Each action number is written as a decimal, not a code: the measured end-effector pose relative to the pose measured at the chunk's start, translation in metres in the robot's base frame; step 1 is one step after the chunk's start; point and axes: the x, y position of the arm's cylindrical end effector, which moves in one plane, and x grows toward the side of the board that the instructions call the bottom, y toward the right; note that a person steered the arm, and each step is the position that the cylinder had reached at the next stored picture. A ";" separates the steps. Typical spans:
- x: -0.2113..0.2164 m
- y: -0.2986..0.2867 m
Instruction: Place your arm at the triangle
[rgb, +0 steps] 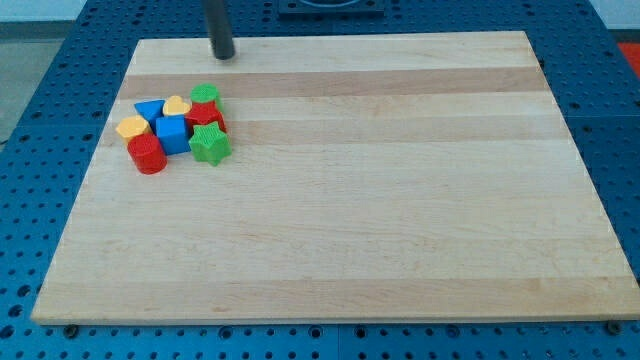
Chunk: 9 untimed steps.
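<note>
The near half of the wooden board, along the view's bottom edge and both bottom corners, carries nothing. All the blocks sit in one tight cluster toward the board's top-left corner, a little in from the left edge.

Nearest in that cluster is the red cylinder, with the green star beside it toward the view's right. Between and just behind them stands the blue cube, and the orange block, rounded and hard to name more exactly, sits on the cluster's left flank. Behind these lie the blue triangle, the yellow heart, a red block of unclear shape, and a green block at the far right of the group.

The blue triangle is the target. It looks like a low wedge, bright blue, lying flat, touching or almost touching the orange block, the cube and the heart, so only its far-left side seems open.

Farthest of all, at the board's top edge, my tip rests on the wood, apart from the cluster and beyond its far-right side. It is a plain rod, with nothing to spread or close, and it touches no block.

By my judgement the task is not yet done: the tip has to travel toward the left edge and nearer, arriving at the triangle's open far side.
</note>
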 end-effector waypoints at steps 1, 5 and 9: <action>0.000 -0.036; 0.001 -0.122; 0.005 -0.122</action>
